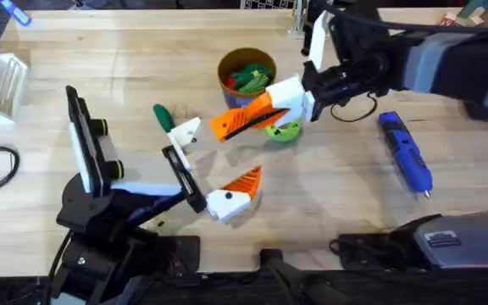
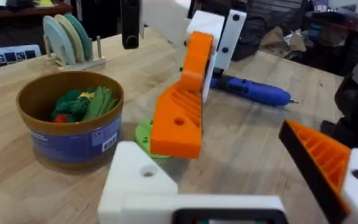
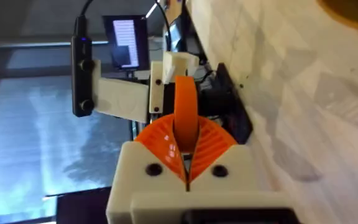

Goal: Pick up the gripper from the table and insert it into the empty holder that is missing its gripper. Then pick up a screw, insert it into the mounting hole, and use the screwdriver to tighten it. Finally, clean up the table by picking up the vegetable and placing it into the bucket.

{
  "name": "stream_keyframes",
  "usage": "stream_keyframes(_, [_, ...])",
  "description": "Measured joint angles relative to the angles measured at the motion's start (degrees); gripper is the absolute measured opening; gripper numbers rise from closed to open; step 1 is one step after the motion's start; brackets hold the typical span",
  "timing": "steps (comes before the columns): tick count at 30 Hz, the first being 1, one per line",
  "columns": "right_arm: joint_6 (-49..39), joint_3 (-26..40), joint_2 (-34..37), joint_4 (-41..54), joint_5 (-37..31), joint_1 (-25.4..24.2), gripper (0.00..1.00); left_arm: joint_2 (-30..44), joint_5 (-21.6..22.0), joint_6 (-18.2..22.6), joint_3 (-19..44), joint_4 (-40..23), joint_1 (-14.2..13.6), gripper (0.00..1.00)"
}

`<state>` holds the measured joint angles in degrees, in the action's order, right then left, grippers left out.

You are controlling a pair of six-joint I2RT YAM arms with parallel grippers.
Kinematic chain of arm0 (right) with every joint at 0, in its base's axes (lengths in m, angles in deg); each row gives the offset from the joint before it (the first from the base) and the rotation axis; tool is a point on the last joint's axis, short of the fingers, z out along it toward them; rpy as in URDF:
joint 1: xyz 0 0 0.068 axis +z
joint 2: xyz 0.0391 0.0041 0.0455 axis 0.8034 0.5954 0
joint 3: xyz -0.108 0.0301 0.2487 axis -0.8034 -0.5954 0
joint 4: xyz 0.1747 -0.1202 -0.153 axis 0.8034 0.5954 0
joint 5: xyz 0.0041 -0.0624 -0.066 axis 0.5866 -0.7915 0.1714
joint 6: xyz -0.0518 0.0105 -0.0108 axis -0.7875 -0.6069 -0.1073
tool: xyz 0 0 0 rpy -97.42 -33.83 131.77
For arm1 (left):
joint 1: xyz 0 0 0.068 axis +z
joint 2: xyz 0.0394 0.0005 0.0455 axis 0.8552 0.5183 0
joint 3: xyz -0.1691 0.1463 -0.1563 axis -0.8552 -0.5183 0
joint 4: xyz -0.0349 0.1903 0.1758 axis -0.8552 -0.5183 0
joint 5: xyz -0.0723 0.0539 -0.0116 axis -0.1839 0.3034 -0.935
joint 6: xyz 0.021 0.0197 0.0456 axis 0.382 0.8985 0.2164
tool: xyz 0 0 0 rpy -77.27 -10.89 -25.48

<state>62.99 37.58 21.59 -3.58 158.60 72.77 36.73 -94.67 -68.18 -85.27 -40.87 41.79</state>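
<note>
The right gripper [image 1: 242, 121] is closed on the orange gripper [image 2: 182, 106], above a green disc [image 1: 283, 130]. The left gripper [image 1: 203, 168] is spread wide, its holder [image 1: 185, 133] bare. The screwdriver [image 1: 406, 153] lies apart.

overhead looks down, wrist views close

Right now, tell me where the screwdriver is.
In the overhead view the screwdriver lies on the table's right side, right of the bucket, untouched by either arm.
</note>
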Motion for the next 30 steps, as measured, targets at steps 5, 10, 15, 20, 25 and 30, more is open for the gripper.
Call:
stream_keyframes(5, [2.6,0.0,3.1,-0.7,2.9,2.2,0.009,0.0,0.0,0.0,0.0,0.0,0.0,0.987])
stream_keyframes(10, [6.3,0.0,4.6,-5.7,4.0,3.9,0.009,0.0,0.0,0.0,0.0,0.0,0.0,0.986])
stream_keyframes(15, [11.3,0.0,6.0,-12.0,4.6,4.5,0.009,0.0,0.4,0.0,0.0,0.0,0.2,0.987])
stream_keyframes(20, [16.7,0.0,6.0,-16.1,3.8,4.7,0.009,0.0,0.6,0.0,0.0,0.0,0.2,0.987])
stream_keyframes(25, [20.5,0.0,6.0,-16.8,2.0,5.1,0.009,0.0,0.7,-0.2,0.0,0.0,0.2,0.987])
stream_keyframes(30, [22.7,0.0,6.0,-19.8,-0.6,6.6,0.009,0.0,1.4,-0.9,0.0,0.0,0.3,0.986])
